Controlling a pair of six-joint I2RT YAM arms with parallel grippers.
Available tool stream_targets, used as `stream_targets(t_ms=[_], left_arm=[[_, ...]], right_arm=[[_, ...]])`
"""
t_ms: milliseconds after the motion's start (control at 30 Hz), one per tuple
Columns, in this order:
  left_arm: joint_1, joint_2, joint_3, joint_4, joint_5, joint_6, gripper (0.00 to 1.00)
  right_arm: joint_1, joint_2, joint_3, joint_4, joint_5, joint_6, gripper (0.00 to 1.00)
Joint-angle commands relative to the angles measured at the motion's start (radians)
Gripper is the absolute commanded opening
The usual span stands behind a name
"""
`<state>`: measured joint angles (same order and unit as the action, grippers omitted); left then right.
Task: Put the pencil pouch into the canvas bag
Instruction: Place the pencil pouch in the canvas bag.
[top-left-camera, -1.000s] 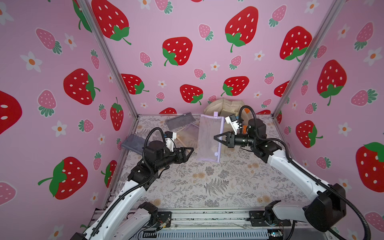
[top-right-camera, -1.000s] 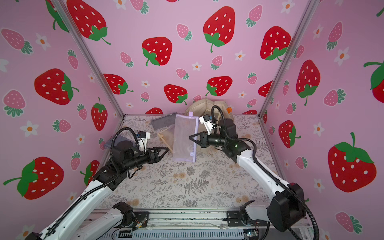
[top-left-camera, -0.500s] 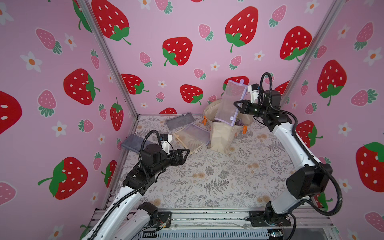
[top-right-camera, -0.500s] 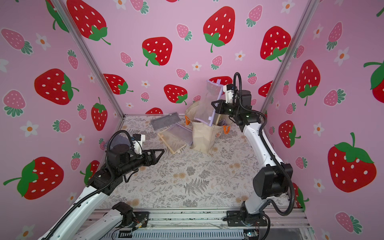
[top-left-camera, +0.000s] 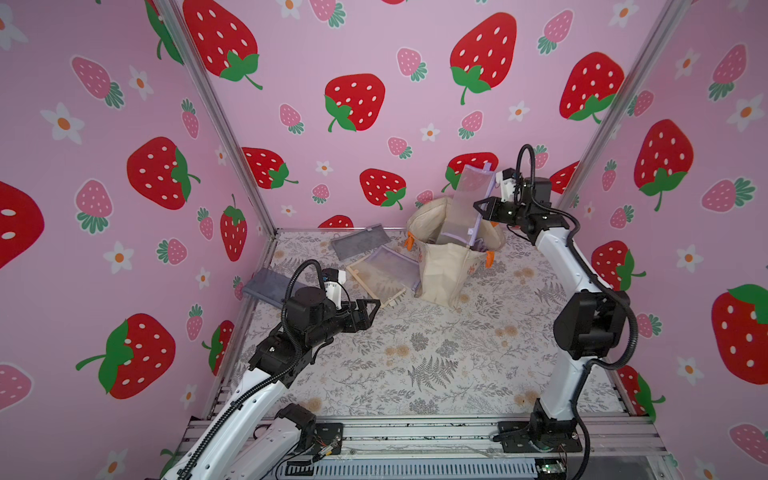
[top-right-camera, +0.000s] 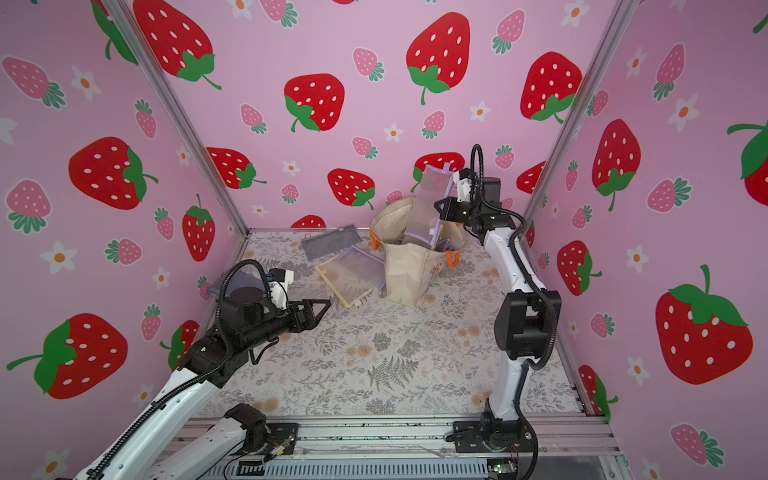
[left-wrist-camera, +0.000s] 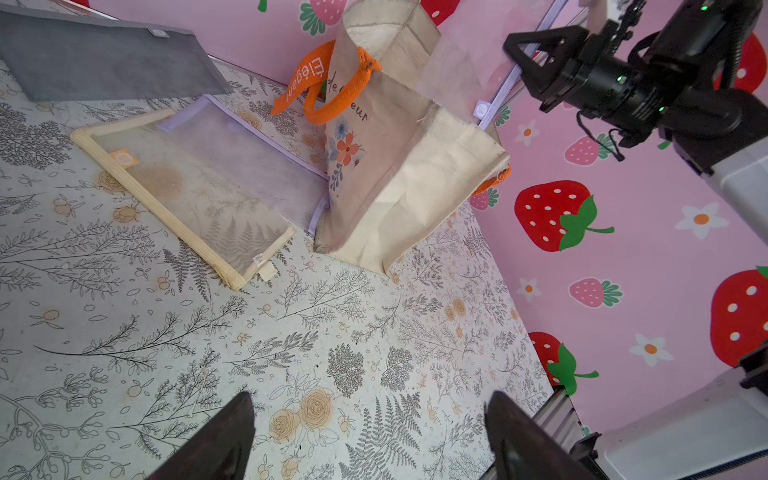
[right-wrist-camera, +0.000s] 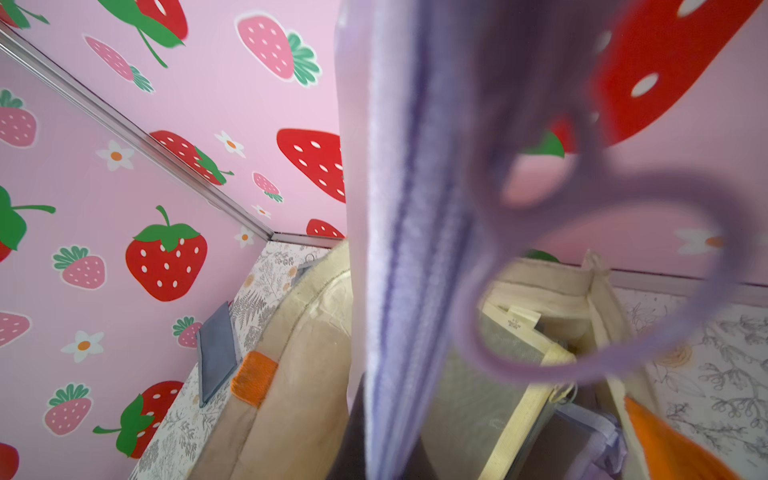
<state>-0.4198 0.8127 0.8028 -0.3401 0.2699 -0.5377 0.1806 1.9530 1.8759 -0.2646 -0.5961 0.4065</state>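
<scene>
The canvas bag (top-left-camera: 442, 272) (top-right-camera: 409, 276) stands open at the back right, cream with orange handles and a floral print (left-wrist-camera: 395, 166). My right gripper (top-left-camera: 480, 208) (top-right-camera: 440, 208) is shut on the zip edge of a lilac mesh pencil pouch (top-left-camera: 467, 203) (top-right-camera: 428, 203). The pouch hangs tilted, its lower end dipping into the bag's mouth. In the right wrist view the pouch (right-wrist-camera: 399, 208) fills the middle and hides the jaws, with the bag's rim (right-wrist-camera: 307, 332) below. My left gripper (top-left-camera: 374, 307) (top-right-camera: 324, 307) (left-wrist-camera: 370, 436) is open over bare table, empty.
A yellow-trimmed mesh pouch (top-left-camera: 374, 280) (left-wrist-camera: 187, 195) overlaps a lilac-trimmed one (top-left-camera: 397, 266) left of the bag. A grey pouch (top-left-camera: 361, 241) lies behind them, another (top-left-camera: 266, 286) leans at the left wall. Other pouches (right-wrist-camera: 511, 374) sit inside the bag.
My right arm carried the lilac pouch from mid-table up and back over the bag, then lowered its end into the mouth. My left gripper stayed about where it was and opened wider.
</scene>
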Motion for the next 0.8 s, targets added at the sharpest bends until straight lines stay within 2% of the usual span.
stream_targets(t_ms=[0, 200, 467, 533, 633, 767], left_arm=[[0.003, 0.016, 0.0, 0.027, 0.003, 0.018, 0.89], [0.003, 0.043, -0.007, 0.057, 0.006, 0.012, 0.89], [0.003, 0.045, -0.005, 0.053, 0.001, 0.013, 0.89], [0.003, 0.04, -0.002, 0.046, -0.007, 0.017, 0.89], [0.009, 0.052, 0.011, 0.03, -0.014, 0.02, 0.89], [0.021, 0.142, 0.083, -0.088, -0.094, 0.036, 0.89]], right_arm=[[0.02, -0.018, -0.063, 0.03, -0.033, -0.033, 0.0], [0.058, -0.063, -0.196, 0.08, -0.027, -0.023, 0.0], [0.076, -0.083, -0.253, 0.055, 0.016, -0.023, 0.01], [0.076, -0.093, -0.249, 0.031, 0.033, -0.035, 0.13], [0.075, -0.13, -0.237, -0.018, 0.089, -0.068, 0.37], [0.069, -0.179, -0.192, -0.132, 0.204, -0.13, 0.63]])
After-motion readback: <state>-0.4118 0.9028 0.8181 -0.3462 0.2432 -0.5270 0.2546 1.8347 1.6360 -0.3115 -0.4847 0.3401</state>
